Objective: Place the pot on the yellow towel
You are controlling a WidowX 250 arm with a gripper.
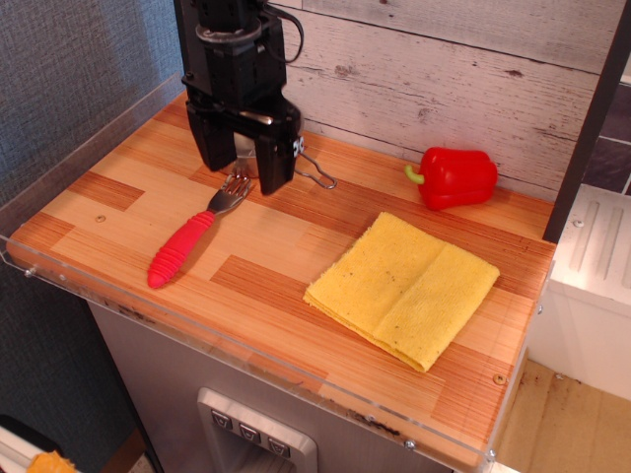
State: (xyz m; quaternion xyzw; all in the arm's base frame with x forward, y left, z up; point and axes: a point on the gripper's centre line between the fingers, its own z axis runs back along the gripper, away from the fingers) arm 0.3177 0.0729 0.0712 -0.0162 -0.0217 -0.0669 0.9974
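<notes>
The pot is almost wholly hidden behind my gripper at the back left of the wooden counter. Only its thin wire-loop handle (315, 174) sticks out to the right, and a sliver of shiny metal shows between the fingers. My gripper (244, 175) is open, with its two black fingers (276, 163) standing apart in front of the pot. I cannot tell whether they touch it. The yellow towel (402, 289) lies flat at the front right, folded with a centre crease, well apart from the gripper.
A fork with a red handle (181, 248) lies just in front of the gripper, tines toward it. A red bell pepper (455, 177) sits at the back right by the plank wall. A clear acrylic rim (148, 305) edges the counter.
</notes>
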